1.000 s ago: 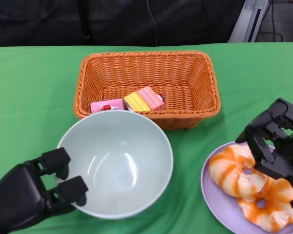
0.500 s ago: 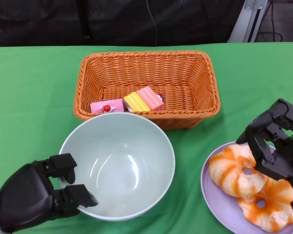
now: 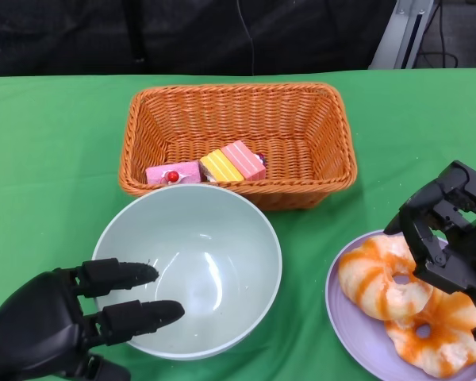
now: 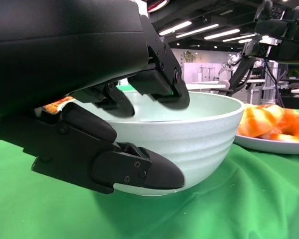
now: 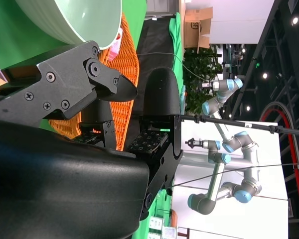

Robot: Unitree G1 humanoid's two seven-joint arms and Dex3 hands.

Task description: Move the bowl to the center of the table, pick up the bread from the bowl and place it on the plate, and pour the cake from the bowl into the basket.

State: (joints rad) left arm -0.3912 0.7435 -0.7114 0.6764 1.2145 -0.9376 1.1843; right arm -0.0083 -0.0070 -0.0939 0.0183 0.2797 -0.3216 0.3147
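Observation:
The pale green bowl stands empty near the front middle of the green table. My left hand is at its near-left rim with straightened fingers reaching over the edge. In the left wrist view the fingers hover above the bowl and the thumb lies beside its outer wall. Two orange-striped breads lie on the purple plate. My right hand hangs over them, fingers bent and apart, holding nothing. Cake pieces lie in the orange basket.
The basket stands just behind the bowl, almost touching its far rim. The plate sits at the front right, partly cut off by the picture's edge. Bare green cloth lies to the left of the basket and bowl.
My left hand's fingers have uncurled from the bowl's rim and now stretch out straight, letting the bowl go. The bowl has settled slightly. My right hand has stayed put.

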